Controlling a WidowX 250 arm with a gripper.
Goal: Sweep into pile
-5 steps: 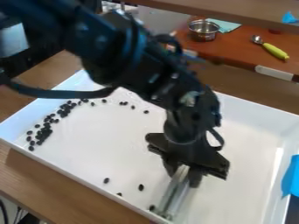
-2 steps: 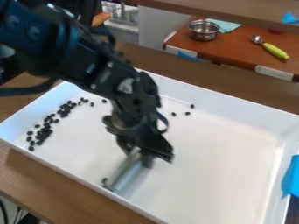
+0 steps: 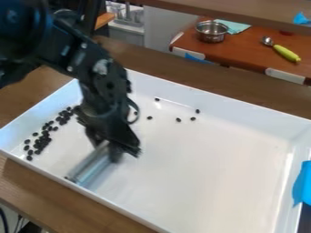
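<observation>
The gripper [image 3: 108, 149] hangs over the left part of the white tray [image 3: 213, 173], shut on a grey, flat-edged sweeping tool [image 3: 91, 164]. The tool slants down to the left, its lower end close to the tray's front wall. Most of the black beans [image 3: 42, 140] lie in a loose, elongated band along the tray's left side, left of the tool. Several single beans [image 3: 178, 120] are scattered near the back wall, to the right of the arm. A dark spot shows at the tool's lower end. The arm covers part of the tray's back left.
The tray's walls rise around the work area on a wooden table [image 3: 79, 205]. Blue tape [image 3: 302, 184] sticks to the right wall. Behind stands a brown toy counter with a metal pot [image 3: 211, 31], a teal cloth [image 3: 234, 26] and a spoon with a yellow-green handle [image 3: 286, 53].
The gripper and tool have moved left across the tray from its front middle. Beans at the front edge have gone from their earlier places, and the left band has shifted slightly left.
</observation>
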